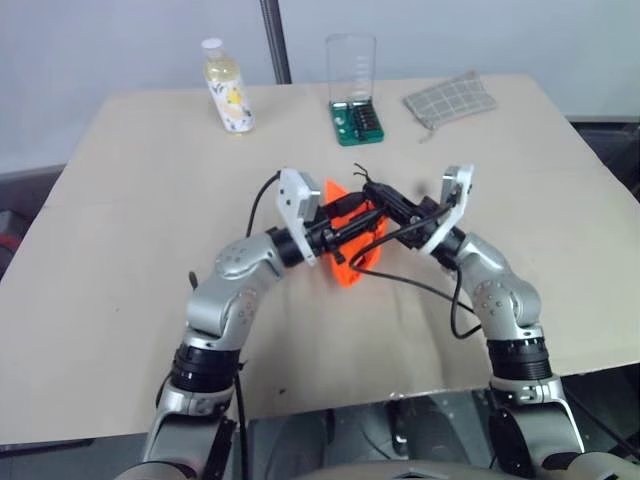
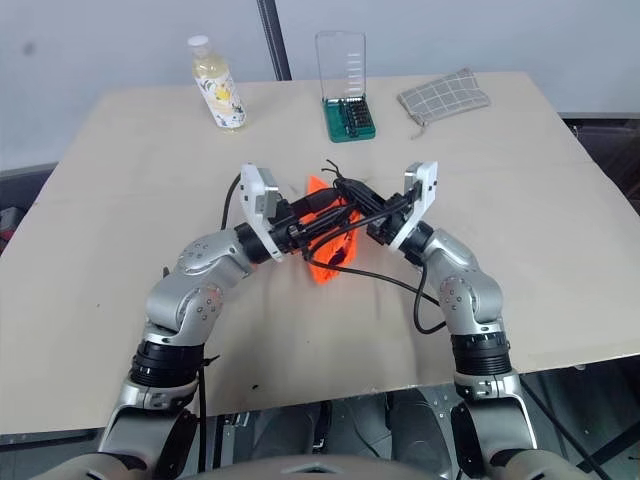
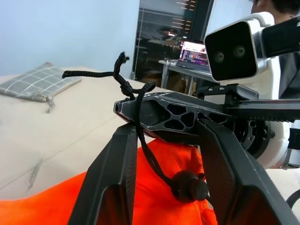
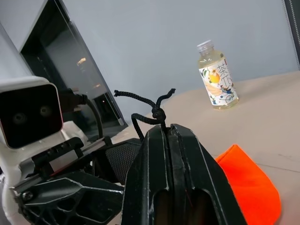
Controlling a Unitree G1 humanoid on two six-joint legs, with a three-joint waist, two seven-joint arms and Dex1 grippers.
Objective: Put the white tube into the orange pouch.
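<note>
Counter (image 1: 120,300): a large tan surface carrying all items, with a pale wall behind its far edge and a dark vertical pole (image 1: 275,40) rising past that edge. In the left wrist view, a window frame and a lit laptop screen (image 3: 193,50) appear in the room beyond, with part of a person at the upper corner.

Orange pouch (image 1: 345,262): located at the middle of the counter, between the two hands and held up off the surface, with its lower corner hanging just above the board. Its dark cord (image 3: 123,80) and bead (image 3: 187,185) lie at the meeting point of the hands.

Left hand (image 3: 166,154): reaches in from the left. Its fingers are partly closed with a gap between them; they straddle the cord and the tip of the other hand, with the orange fabric directly below. Whether they clamp anything cannot be told.

Right hand (image 4: 169,136): reaches in from the right. Its fingers are pressed together, pinching the cord just below its knot.

Far-edge items, all well apart from the hands:
- grey checked cloth pouch (image 1: 450,98), far right;
- clear-lidded green bit case (image 1: 354,115), far centre;
- yellowish bottle (image 1: 226,88), far left.
</note>
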